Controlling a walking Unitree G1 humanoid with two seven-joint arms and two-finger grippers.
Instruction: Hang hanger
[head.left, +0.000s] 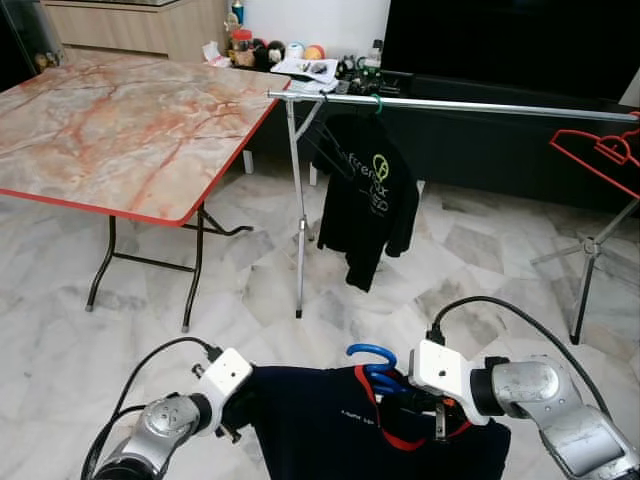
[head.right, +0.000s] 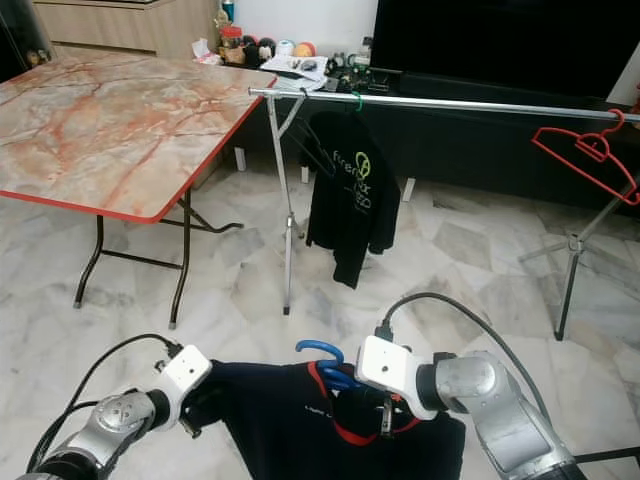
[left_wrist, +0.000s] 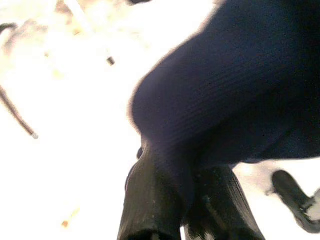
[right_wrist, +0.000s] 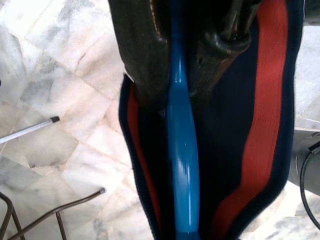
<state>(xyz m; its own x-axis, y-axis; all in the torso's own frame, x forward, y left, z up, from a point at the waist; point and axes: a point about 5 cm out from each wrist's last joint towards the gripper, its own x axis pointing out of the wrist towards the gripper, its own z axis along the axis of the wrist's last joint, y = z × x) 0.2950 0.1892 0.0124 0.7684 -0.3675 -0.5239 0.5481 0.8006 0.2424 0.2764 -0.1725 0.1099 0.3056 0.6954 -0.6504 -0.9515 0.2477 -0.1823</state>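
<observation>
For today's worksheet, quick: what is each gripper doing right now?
Left gripper: shut on the navy shirt.
Right gripper: shut on the blue hanger.

Folding table with marble-pattern top, red edge, dark metal legs (head.left: 130, 125) stands at left on white marble-tile floor (head.left: 240, 290). Black T-shirt with green logo (head.left: 366, 190) hangs beside upright silver support pole (head.left: 297, 215). Large black TV screen (head.left: 510, 40) at back wall. Assorted small items on low cabinet (head.left: 300, 60) behind table; details too small to tell.
</observation>
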